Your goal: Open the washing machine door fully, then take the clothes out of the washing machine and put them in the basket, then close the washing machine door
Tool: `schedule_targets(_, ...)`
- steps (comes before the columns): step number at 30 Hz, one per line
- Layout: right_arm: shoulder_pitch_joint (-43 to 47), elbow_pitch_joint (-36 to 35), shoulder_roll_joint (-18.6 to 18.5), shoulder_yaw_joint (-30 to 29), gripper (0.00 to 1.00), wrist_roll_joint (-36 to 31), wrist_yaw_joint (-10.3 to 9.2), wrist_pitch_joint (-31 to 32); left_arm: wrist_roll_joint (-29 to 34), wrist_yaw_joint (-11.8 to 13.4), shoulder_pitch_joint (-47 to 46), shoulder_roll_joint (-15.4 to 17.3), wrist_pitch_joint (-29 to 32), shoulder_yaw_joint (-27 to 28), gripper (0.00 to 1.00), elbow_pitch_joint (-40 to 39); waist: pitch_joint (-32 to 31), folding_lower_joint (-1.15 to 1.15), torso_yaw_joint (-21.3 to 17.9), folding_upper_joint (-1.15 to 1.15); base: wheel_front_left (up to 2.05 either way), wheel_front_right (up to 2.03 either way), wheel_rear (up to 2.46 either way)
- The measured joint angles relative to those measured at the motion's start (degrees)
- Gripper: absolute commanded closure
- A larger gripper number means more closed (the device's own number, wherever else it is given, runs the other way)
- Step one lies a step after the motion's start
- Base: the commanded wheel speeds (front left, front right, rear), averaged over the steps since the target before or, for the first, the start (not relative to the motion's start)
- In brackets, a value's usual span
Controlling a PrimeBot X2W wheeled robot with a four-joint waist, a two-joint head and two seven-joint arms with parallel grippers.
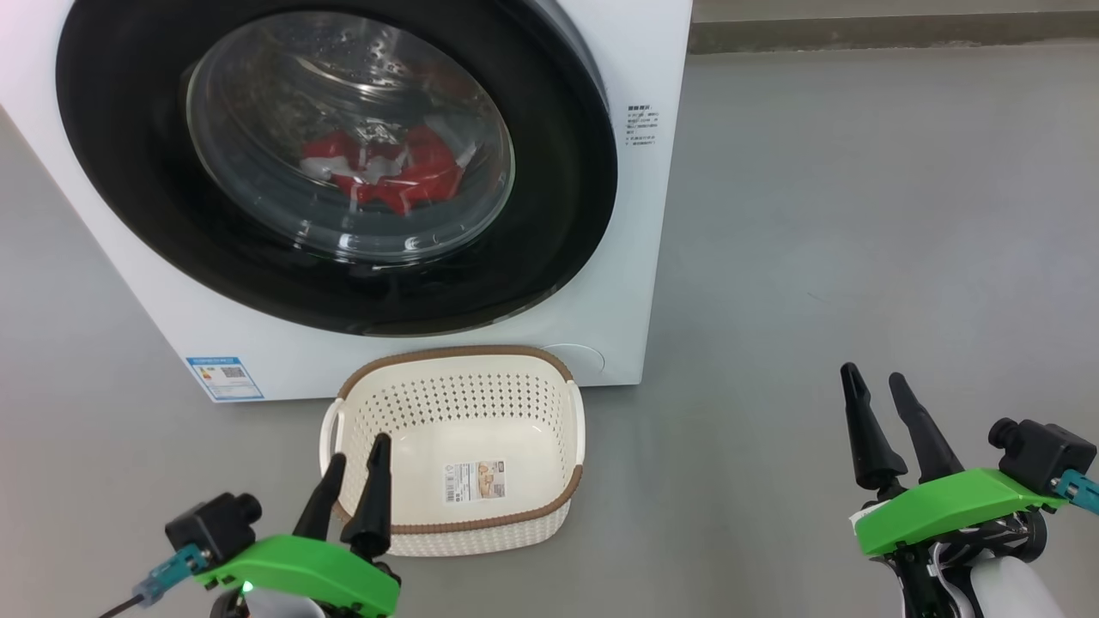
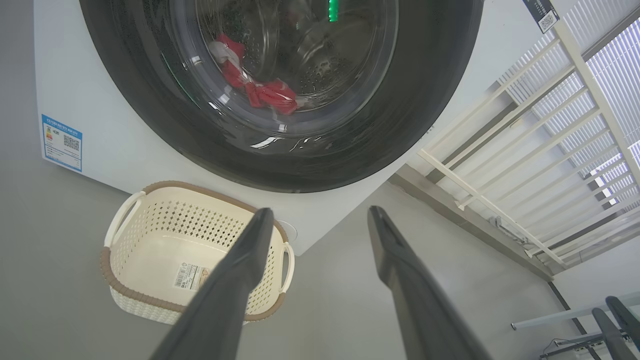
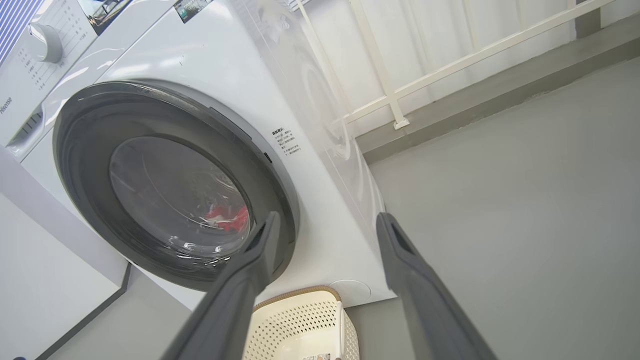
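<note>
Facing forward, washing machine door (image 1: 343, 142) closed, basket (image 1: 459, 402) lengthwise along it, both jaws released.

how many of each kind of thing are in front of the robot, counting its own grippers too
washing machine: 1
washing machine door: 1, shut
basket: 1
red and white clothes bundle in the drum: 1
grippers: 2, left gripper and right gripper, both open
total: 6
</note>
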Motion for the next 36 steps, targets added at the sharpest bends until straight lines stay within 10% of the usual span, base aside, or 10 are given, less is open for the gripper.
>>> schedule_targets(36,-4.87,-1.79,-0.69,2.04,0.0,-22.16,0.0,-6.01,19.41,4.32,-5.87,0.93,-6.02,-4.77,0.0,-1.98,1.99,0.0,0.19,0.0,0.0,0.0,0.0)
